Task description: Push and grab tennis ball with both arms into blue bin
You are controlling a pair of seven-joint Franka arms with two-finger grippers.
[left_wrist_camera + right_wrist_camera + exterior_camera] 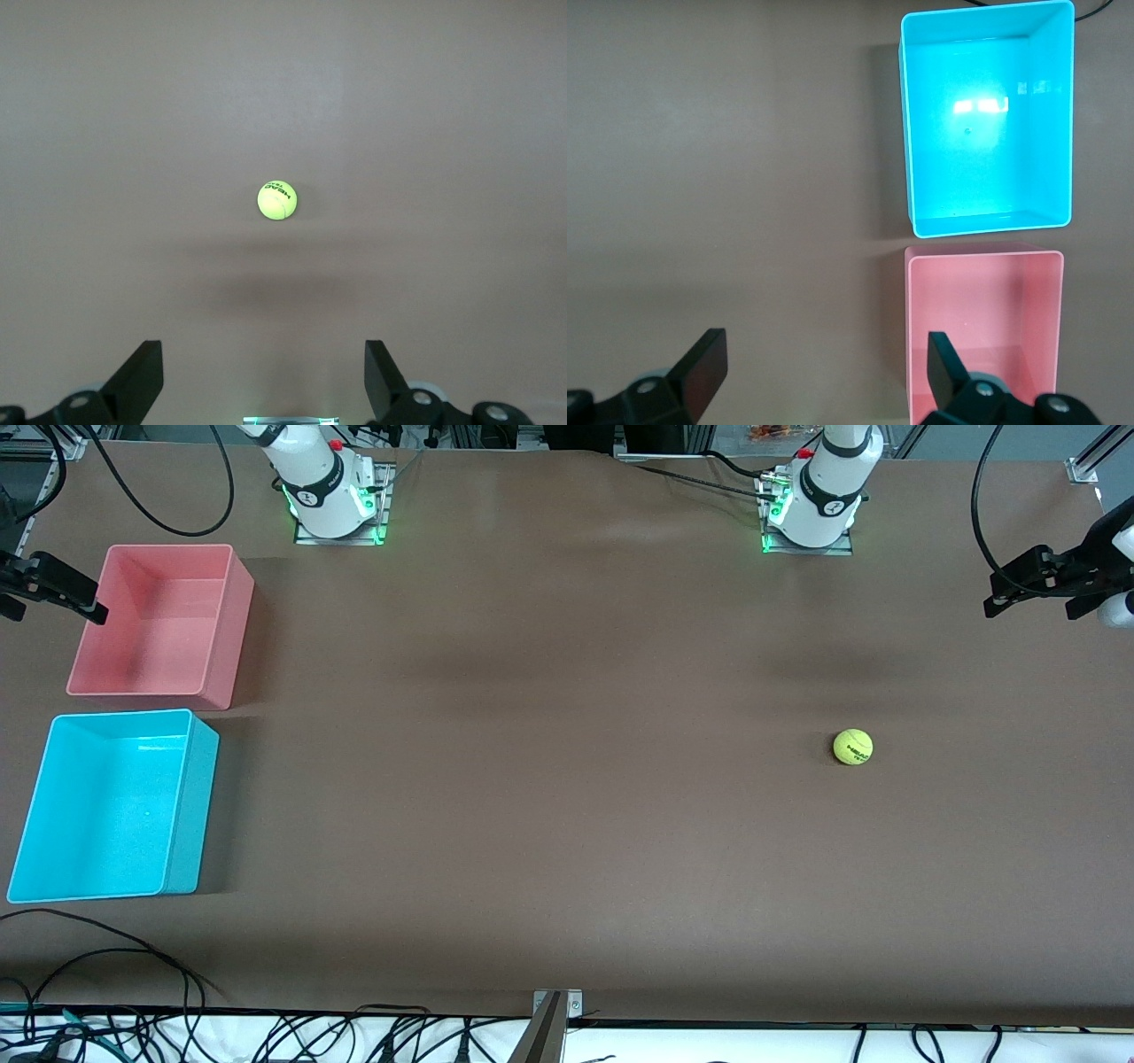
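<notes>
The tennis ball (852,747), yellow-green with dark lettering, lies alone on the brown table toward the left arm's end. In the left wrist view the ball (276,200) sits well below my left gripper (263,347), which hangs high over the table, open and holding nothing. The blue bin (190,806) stands empty at the right arm's end of the table. My right gripper (825,336) is also high and open, over bare table beside the bins, with the blue bin (908,124) in its view. The two arm bases and both grippers show in the front view.
A pink bin (226,629) stands empty beside the blue one, farther from the front camera; the right wrist view shows it too (911,354). My black grippers jut in at both table ends. Cables (133,957) lie along the near edge.
</notes>
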